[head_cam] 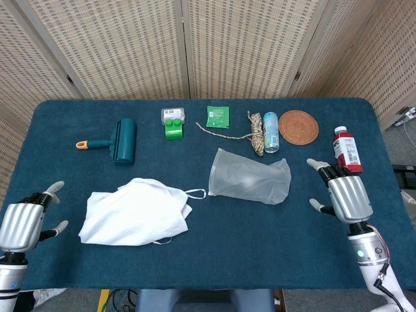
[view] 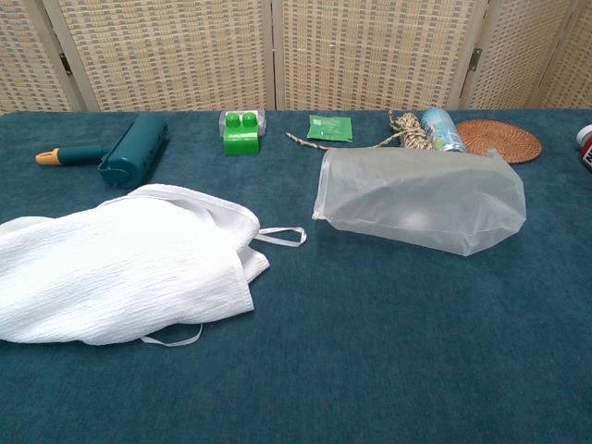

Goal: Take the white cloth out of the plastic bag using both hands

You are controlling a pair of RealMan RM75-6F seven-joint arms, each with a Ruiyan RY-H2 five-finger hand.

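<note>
The white cloth (head_cam: 136, 212) (view: 120, 264) lies in a loose heap on the blue table, left of centre, wholly outside the bag. The clear plastic bag (head_cam: 250, 177) (view: 421, 198) lies flat and empty to its right, mouth facing the cloth. My left hand (head_cam: 23, 221) hovers near the table's front left edge, well left of the cloth, fingers apart and holding nothing. My right hand (head_cam: 343, 195) is at the front right, to the right of the bag, fingers apart and empty. Neither hand shows in the chest view.
Along the back stand a teal lint roller (head_cam: 117, 140), green block (head_cam: 173, 127), green packet (head_cam: 218, 116), coiled rope (head_cam: 255, 133), can (head_cam: 271, 132) and woven coaster (head_cam: 299, 126). A red bottle (head_cam: 347, 150) lies just behind my right hand.
</note>
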